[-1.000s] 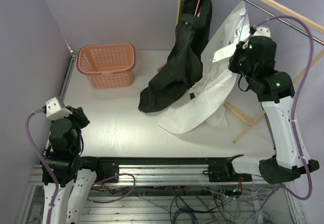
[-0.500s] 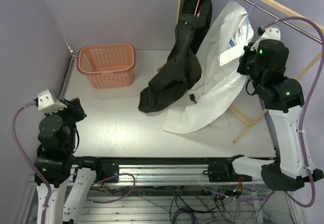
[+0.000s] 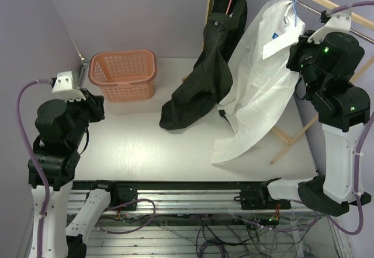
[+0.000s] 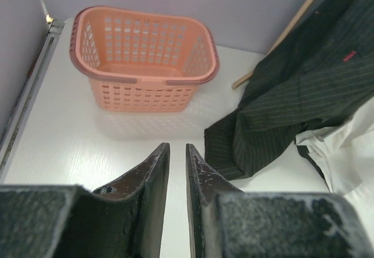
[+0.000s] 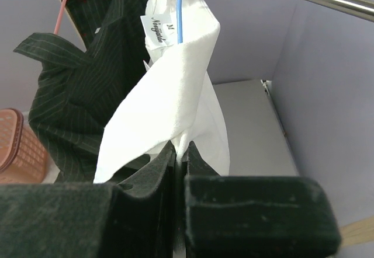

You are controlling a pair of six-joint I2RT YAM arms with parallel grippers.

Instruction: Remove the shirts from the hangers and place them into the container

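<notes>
White shirt [image 3: 257, 83] is pinched in the closed right jaws, upper right; ease it sideways off the blue hanger [image 5: 179, 13], not straight down. Left jaws barely parted, empty

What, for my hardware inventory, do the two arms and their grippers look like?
Both the left arm and right arm have bulky black joint housings joined by smooth white links. A purple cable loops along each, and a green light glows on the right arm. A white camera block sits on the left wrist. The left gripper and right gripper have dark tapering fingers.
</notes>
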